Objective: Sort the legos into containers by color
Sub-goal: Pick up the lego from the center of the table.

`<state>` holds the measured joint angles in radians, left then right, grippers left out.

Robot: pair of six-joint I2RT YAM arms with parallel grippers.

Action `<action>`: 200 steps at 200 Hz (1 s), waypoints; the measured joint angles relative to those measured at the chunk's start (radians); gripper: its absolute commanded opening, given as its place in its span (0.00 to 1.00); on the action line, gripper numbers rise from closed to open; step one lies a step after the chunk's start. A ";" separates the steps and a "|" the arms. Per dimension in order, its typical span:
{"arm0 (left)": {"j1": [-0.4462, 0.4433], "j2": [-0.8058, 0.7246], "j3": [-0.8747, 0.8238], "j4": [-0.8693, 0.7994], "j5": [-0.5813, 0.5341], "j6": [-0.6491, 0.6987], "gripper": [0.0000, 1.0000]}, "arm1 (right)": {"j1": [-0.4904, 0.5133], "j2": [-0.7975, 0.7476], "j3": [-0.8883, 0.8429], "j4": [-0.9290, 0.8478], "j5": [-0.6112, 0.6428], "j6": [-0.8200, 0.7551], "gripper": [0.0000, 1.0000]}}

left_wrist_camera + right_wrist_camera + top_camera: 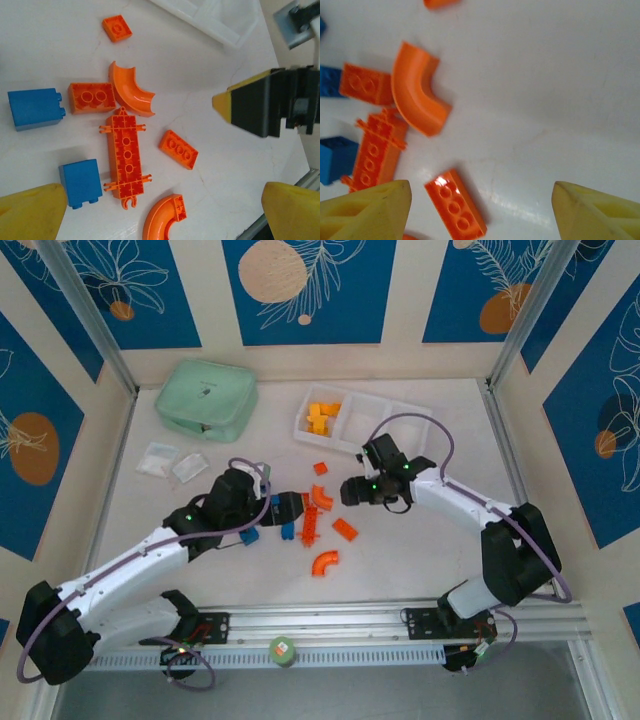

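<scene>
Red-orange legos lie loose mid-table: a three-stud brick, a curved piece, a long plate, an arch and a small square. Three blue bricks sit left of them. My right gripper hangs open over the three-stud brick, which lies by its left finger, untouched. My left gripper is open above the arch and the plate's end, holding nothing. The white tray stands at the back with yellow-orange legos in its left compartment.
A mint green lidded box sits at the back left, with small clear bags in front of it. The two grippers face each other closely over the brick pile. A rail runs along the near edge.
</scene>
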<state>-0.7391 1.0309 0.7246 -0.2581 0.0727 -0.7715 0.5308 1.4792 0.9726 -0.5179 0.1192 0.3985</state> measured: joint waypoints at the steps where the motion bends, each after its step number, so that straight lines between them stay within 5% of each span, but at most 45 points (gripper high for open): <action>1: -0.003 0.000 -0.001 0.002 -0.002 -0.002 0.99 | 0.001 -0.001 -0.004 0.000 0.000 0.000 0.75; 68: -0.089 0.000 -0.050 0.048 -0.103 -0.065 0.99 | 0.033 0.007 -0.077 0.059 -0.020 0.002 0.78; 200: -0.095 -0.031 -0.053 0.039 -0.179 -0.058 0.99 | 0.132 0.187 -0.012 0.084 -0.013 0.030 0.72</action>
<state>-0.8337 1.0004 0.6716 -0.2195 -0.1062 -0.8291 0.6632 1.6665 0.9604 -0.4343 0.1066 0.4282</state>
